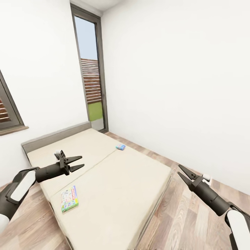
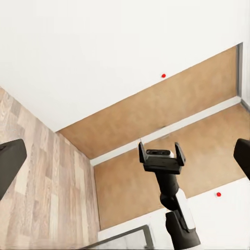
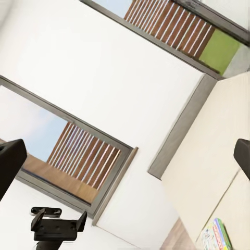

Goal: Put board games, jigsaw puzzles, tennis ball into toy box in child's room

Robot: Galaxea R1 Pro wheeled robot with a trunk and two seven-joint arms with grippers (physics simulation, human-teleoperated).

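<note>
— White walls and a wood-plank floor are filling the head view, and the bed (image 1: 104,180) is lying across the middle of the frame. What is sitting on it?

— Two board games. The green-edged board game (image 1: 69,198) is lying flat in the lower left of the frame, near the bed's edge. The light-blue board game (image 1: 120,147) is lying further away, just below the centre.

— And the arms?

— The left hand (image 1: 79,163) is hovering over the mattress at centre left, fingers apart and holding nothing. The right hand (image 1: 183,172) is hanging at the lower right, over the floor beside the bed, fingers also apart and empty.

— So which step is going on?

— I think the robot is approaching the bed to collect the first game. Next, the left hand is probably needing to come down to the green-edged box, which is the nearer one, and close on its edge.
</note>
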